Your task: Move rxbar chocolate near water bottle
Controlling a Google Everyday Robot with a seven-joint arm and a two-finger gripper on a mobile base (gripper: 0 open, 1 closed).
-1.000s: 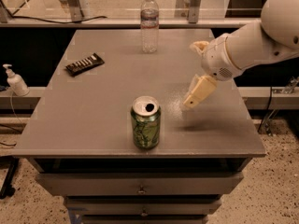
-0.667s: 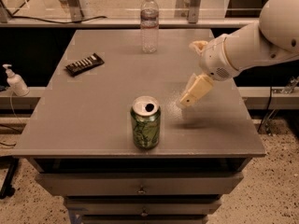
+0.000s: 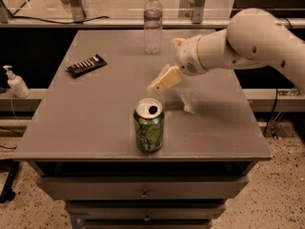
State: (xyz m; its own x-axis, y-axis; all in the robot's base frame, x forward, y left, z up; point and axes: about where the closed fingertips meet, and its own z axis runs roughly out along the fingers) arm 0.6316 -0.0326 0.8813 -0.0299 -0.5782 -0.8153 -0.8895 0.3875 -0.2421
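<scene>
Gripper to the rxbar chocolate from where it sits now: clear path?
Probably yes. The gripper hovers over mid-table, with only bare table between it and the rxbar chocolate. The green can sits nearer the front edge, off that line.

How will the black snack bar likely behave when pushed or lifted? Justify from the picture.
The rxbar chocolate lies flat on the table, so it should slide, not roll or tip. Thin and small, it probably lifts lightly, perhaps flexing. The gripper hovers mid-table, beyond the green can.

Arm from rt, claw (image 3: 154, 87) centre, prob. hovering
</scene>
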